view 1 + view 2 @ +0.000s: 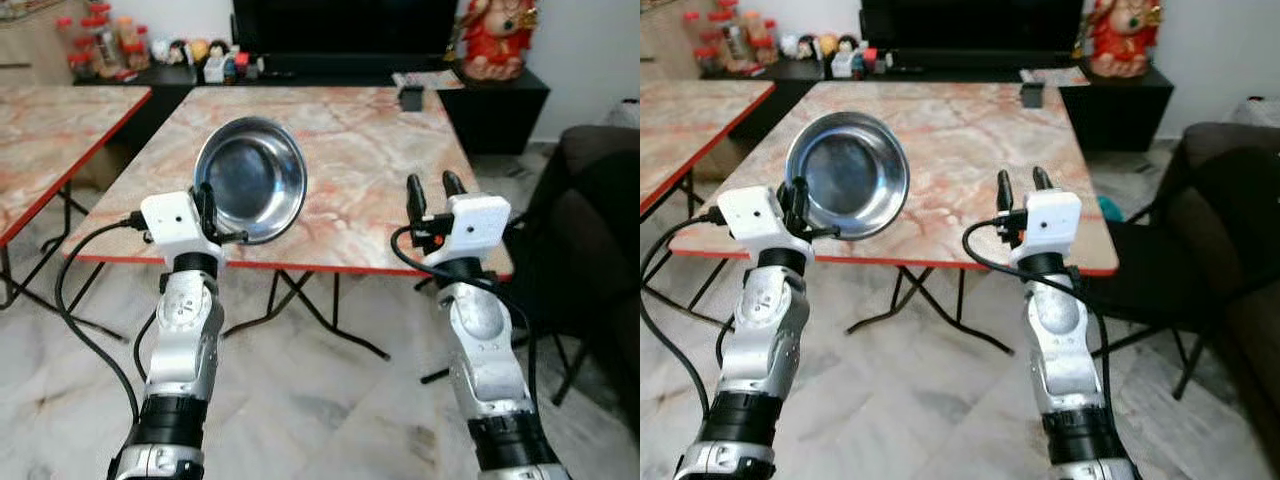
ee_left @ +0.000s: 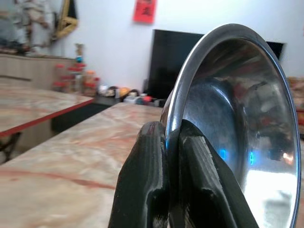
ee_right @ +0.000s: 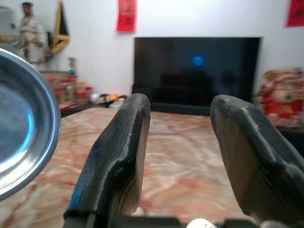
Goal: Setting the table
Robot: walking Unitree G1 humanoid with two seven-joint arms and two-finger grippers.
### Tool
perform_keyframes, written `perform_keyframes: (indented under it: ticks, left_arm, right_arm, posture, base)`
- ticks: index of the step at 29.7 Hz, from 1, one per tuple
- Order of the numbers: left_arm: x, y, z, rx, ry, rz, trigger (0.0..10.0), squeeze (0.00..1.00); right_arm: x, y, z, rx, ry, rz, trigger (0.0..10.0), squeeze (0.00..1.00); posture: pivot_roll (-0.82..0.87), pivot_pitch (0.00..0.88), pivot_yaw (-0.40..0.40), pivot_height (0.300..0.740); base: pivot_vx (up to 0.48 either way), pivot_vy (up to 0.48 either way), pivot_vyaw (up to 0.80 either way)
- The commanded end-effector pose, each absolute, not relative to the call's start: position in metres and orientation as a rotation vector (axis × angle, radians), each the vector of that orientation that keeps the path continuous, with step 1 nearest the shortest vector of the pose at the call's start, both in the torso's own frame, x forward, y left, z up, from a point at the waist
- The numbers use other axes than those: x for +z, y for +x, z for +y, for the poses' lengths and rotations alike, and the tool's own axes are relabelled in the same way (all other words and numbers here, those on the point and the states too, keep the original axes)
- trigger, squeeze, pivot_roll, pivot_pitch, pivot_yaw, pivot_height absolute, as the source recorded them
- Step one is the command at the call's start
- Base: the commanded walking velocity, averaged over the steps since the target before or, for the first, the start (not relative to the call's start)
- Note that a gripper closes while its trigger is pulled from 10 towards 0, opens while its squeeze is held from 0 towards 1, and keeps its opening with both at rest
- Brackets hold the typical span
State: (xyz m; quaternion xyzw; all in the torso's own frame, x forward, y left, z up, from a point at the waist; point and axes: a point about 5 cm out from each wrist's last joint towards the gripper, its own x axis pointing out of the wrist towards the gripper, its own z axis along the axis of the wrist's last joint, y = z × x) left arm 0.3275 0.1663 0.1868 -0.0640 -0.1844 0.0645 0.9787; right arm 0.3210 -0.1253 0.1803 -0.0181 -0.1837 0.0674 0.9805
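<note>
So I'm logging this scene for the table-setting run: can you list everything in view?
steel bowl: one, silver, held tilted by its rim above the near table edge
marble-pattern table: one, pink-orange with red edging, ahead
second table: one, same pattern, left
small black object: one, table's far side
television: one, black, behind
red figurine: one, on the cabinet
dark sofa: one, right
left end effector: black fingers clamping the bowl rim
right end effector: black fingers apart, empty
</note>
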Motion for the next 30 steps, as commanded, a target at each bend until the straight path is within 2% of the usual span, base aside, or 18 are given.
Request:
perform_keyframes:
  ticks: [1,30]
  left_arm:
    - [0.1906,0.3292,0.1635,0.121,-0.132,-0.376,10.0,0.0]
    - [0.187,0.3298,0.163,0.108,-0.146,-0.355,10.0,0.0]
  right_arm:
    - [0.1818,0.3227,-0.1271,0.136,-0.035,-0.368,10.0,0.0]
    - [0.1799,0.3226,-0.1244,0.165,-0.019,-0.359,10.0,0.0]
  posture:
    - [-0.1,0.0,0.015,0.74]
    - [-0.1,0.002,0.004,0.74]
  base:
    - [0.322,0.0,0.0]
    - [0.306,0.0,0.0]
